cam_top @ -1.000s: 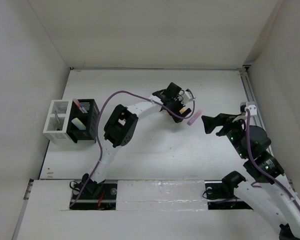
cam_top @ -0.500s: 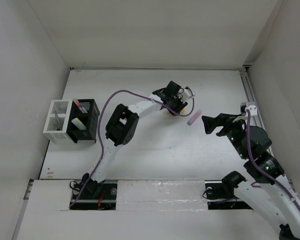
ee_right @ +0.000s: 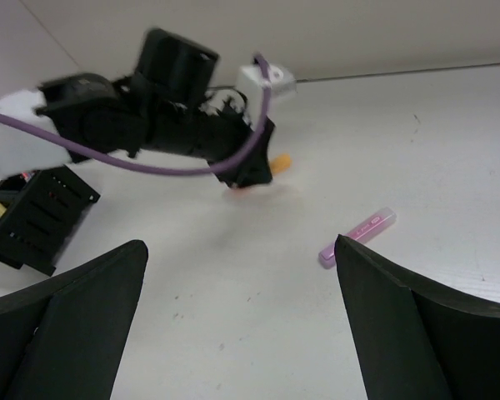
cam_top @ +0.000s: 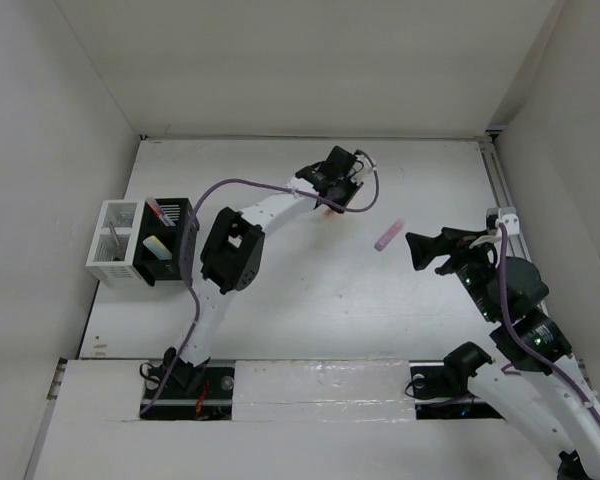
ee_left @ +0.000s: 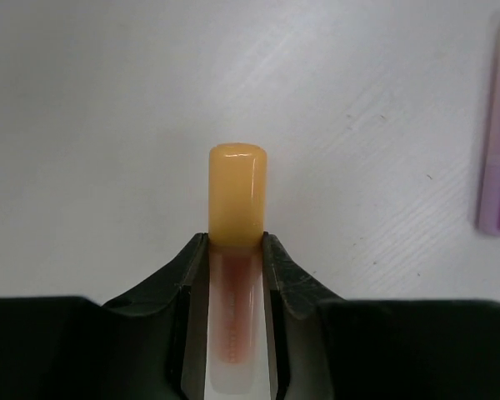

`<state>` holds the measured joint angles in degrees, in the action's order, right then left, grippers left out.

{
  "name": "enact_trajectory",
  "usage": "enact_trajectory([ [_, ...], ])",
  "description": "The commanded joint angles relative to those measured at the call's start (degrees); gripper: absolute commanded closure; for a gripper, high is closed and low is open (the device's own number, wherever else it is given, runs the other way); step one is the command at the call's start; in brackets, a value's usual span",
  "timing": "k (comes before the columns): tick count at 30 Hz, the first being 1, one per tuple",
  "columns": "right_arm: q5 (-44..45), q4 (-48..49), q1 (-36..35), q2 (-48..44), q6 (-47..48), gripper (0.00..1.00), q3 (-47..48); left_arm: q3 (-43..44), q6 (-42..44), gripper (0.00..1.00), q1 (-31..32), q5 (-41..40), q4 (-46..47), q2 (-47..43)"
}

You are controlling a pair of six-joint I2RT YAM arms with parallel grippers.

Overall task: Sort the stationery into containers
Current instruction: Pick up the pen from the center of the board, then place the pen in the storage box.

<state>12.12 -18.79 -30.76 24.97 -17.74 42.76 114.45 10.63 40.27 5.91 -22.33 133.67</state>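
Table (cam_top: 310,310): white, walled in white.
Left gripper (ee_left: 233,246): I have it clamped on the orange highlighter (ee_left: 237,187); its long axis runs along the fingers, cap past the tips.
Drop-off: black box (cam_top: 170,245) and white box (cam_top: 115,245), well apart, off to its left.
Purple highlighter (cam_top: 387,236): flat, nearer the right gripper (ee_right: 239,242), whose jaws are spread wide.
Writing: none readable.

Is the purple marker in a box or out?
Out: the purple marker lies flat on the table.
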Motion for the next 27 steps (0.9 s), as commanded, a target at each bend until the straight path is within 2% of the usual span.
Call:
enact_trajectory([
  [1, -0.43, 3.31, 0.09, -0.98, 0.07, 0.00, -0.75, 6.82, -8.85, 1.00, -0.98, -14.59, 0.19, -16.92],
  [4, -0.95, 4.80, 0.09, -0.46, -0.46, 0.00, -2.33, 10.96, -13.17, 1.00, -1.51, -23.90, -3.32, -21.93],
  [5, -1.48, 5.86, 0.09, 0.07, -0.46, 0.00, -3.20, 10.97, -16.31, 1.00, -2.21, -29.06, -5.25, -23.44],
  [7, -2.09, 6.74, 0.09, 0.69, -0.98, 0.00, -3.91, 9.48, -19.85, 1.00, -3.35, -32.88, -6.84, -26.77],
  [11, -2.72, 8.85, 0.09, 4.89, -0.46, 0.00, -4.62, 0.09, -28.63, 1.00, -10.54, -39.83, -9.92, -39.05],
  [12, -2.72, 8.85, 0.09, 6.22, 0.07, 0.00, -4.62, -4.54, -30.48, 1.00, -11.96, -41.93, -10.89, -41.27],
  [14, -2.72, 8.85, 0.09, 9.03, 0.07, 0.00, -3.23, -9.23, -35.84, 1.00, -15.21, -43.26, -11.94, -45.58],
  [16, -2.11, 9.38, 0.09, 13.25, 1.38, 0.00, -2.17, -16.32, -38.74, 1.00, -21.70, -42.48, -13.44, -51.82],
  [18, -0.09, 9.38, 0.09, 17.54, 2.17, 0.00, 0.29, -21.79, -40.51, 1.00, -29.06, -39.85, -12.49, -58.04],
  [19, 0.79, 8.69, 0.09, 19.05, 3.05, 0.00, 1.26, -27.65, -41.04, 1.00, -31.28, -37.92, -11.87, -59.91],
  [22, 1.33, 7.28, 0.09, 24.23, 3.85, 0.00, 3.73, -34.72, -41.57, 1.00, -37.52, -35.10, -10.81, -64.13],
  [24, 0.37, 7.79, -0.43, 25.56, 3.85, 0.00, 4.35, -39.12, -43.49, 1.00, -38.34, -34.91, -11.59, -64.14],
  [27, -1.39, 9.11, -0.44, 26.18, 4.47, 0.00, 2.77, -43.51, -46.14, 1.00, -38.34, -39.04, -12.83, -65.19],
])
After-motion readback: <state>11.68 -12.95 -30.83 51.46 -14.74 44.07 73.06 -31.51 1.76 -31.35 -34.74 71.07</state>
